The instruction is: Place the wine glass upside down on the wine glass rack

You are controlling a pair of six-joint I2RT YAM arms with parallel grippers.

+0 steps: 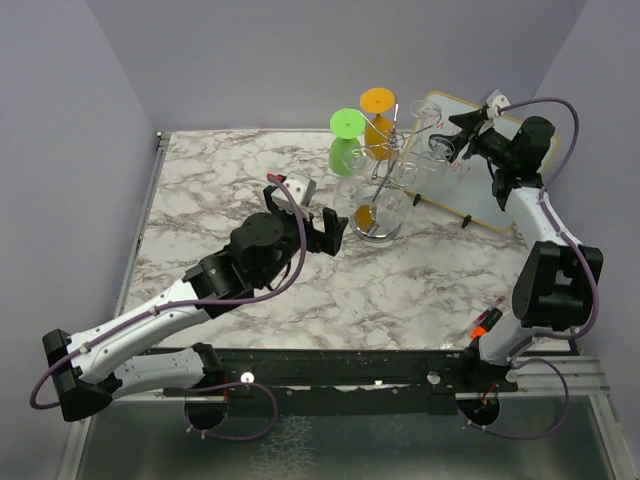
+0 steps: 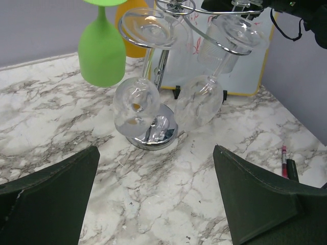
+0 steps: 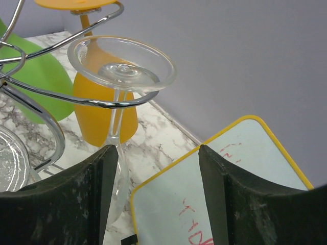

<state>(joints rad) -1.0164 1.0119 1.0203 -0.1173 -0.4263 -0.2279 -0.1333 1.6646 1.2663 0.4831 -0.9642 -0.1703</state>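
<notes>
Right fingers (image 3: 66,204) apart, wine glass (image 3: 121,69) hanging inverted on rack (image 3: 97,103) just ahead

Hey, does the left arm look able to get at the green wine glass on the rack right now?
Probably yes. The left arm's fingers are open, facing the wine glass rack, and the green wine glass hangs on its left side with nothing in front.
</notes>
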